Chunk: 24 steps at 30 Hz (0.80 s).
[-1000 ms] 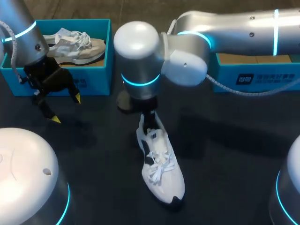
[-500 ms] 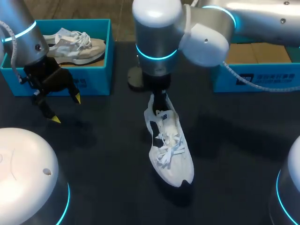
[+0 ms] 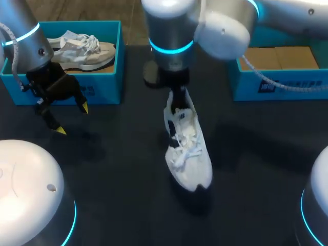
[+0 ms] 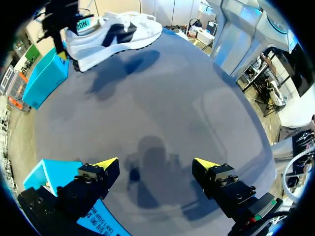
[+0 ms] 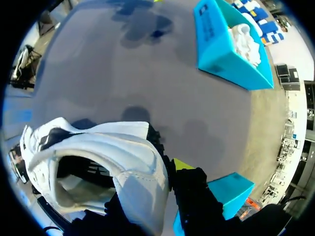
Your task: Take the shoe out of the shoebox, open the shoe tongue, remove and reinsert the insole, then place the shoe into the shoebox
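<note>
A white shoe (image 3: 187,148) with a dark side panel and white laces hangs above the dark table, toe toward me. My right gripper (image 3: 178,98) is shut on its heel. In the right wrist view the shoe's open collar (image 5: 113,152) fills the space beside one yellow fingertip (image 5: 182,163), the heel wall pinched between the fingers. My left gripper (image 3: 72,119) stands open over the table's left part, in front of the left shoebox (image 3: 110,77). Seen from the left wrist, its gripper (image 4: 157,164) holds nothing and the shoe (image 4: 113,34) hangs far ahead.
The teal left shoebox holds a second white shoe (image 3: 82,48). A teal box (image 3: 277,82) with a brown cardboard floor stands at the back right. In the right wrist view the shoebox with the second shoe (image 5: 221,49) lies far ahead.
My right arm has carried the shoe to the right and toward the back of the table, lifting it. The left arm and its open gripper have not moved.
</note>
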Each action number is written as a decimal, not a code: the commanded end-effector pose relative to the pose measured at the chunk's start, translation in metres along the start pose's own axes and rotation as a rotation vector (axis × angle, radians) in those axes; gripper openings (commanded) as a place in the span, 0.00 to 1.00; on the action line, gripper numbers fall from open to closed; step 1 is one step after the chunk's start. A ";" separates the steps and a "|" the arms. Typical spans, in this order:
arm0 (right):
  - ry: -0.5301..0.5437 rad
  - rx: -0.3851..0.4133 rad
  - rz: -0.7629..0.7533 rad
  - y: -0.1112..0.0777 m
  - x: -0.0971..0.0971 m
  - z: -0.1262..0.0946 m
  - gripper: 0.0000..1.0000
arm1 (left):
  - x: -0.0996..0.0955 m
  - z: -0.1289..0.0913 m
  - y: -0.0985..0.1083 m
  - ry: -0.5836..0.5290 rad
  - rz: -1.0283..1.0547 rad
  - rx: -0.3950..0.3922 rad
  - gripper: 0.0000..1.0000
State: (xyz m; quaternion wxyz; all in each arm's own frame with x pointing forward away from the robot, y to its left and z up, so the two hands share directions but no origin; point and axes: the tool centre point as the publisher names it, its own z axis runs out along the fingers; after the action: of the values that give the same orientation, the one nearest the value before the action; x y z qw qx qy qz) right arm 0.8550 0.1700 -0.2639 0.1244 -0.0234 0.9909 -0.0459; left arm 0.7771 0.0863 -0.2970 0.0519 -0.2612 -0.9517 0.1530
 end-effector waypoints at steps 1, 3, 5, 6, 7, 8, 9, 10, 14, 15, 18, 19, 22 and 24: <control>0.018 0.005 -0.013 -0.020 -0.017 -0.019 0.00 | 0.001 0.000 0.000 -0.002 0.001 -0.001 1.00; 0.020 0.021 -0.018 -0.030 -0.027 -0.021 0.00 | 0.001 0.000 0.000 -0.002 0.001 -0.001 1.00; 0.028 0.042 -0.010 -0.042 -0.039 -0.022 0.00 | 0.001 0.000 0.000 -0.002 0.001 -0.001 1.00; 0.033 0.045 -0.005 -0.050 -0.047 -0.022 0.00 | 0.001 0.000 0.000 -0.002 0.001 -0.001 1.00; 0.034 0.078 -0.007 -0.056 -0.054 -0.022 0.00 | 0.001 0.000 0.000 -0.002 0.001 -0.001 1.00; 0.034 0.069 -0.005 -0.063 -0.061 -0.023 0.00 | 0.001 0.000 0.000 -0.002 0.001 -0.001 1.00; 0.043 0.081 -0.002 -0.070 -0.068 -0.023 0.00 | 0.001 0.000 0.000 -0.002 0.001 -0.001 1.00; 0.048 0.090 0.004 -0.077 -0.076 -0.022 0.00 | 0.001 0.000 0.000 -0.002 0.001 -0.001 1.00; 0.044 0.095 0.004 -0.092 -0.093 -0.023 0.00 | 0.001 0.000 0.000 -0.002 0.001 -0.001 1.00; 0.044 0.095 0.004 -0.092 -0.093 -0.023 0.00 | 0.001 0.000 0.000 -0.002 0.001 -0.001 1.00; 0.044 0.095 0.004 -0.092 -0.093 -0.023 0.00 | 0.001 0.000 0.000 -0.002 0.001 -0.001 1.00; 0.044 0.095 0.004 -0.092 -0.093 -0.023 0.00 | 0.001 0.000 0.000 -0.002 0.001 -0.001 1.00; 0.044 0.095 0.004 -0.092 -0.093 -0.023 0.00 | 0.001 0.000 0.000 -0.002 0.001 -0.001 1.00; 0.044 0.095 0.004 -0.092 -0.093 -0.023 0.00 | 0.001 0.000 0.000 -0.002 0.001 -0.001 1.00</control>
State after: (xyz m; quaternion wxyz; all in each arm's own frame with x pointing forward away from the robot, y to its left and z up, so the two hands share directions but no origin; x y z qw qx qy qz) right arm 0.9440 0.0864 -0.2120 0.1028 -0.0145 0.9902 -0.0935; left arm 0.7771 0.0862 -0.2970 0.0520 -0.2613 -0.9516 0.1530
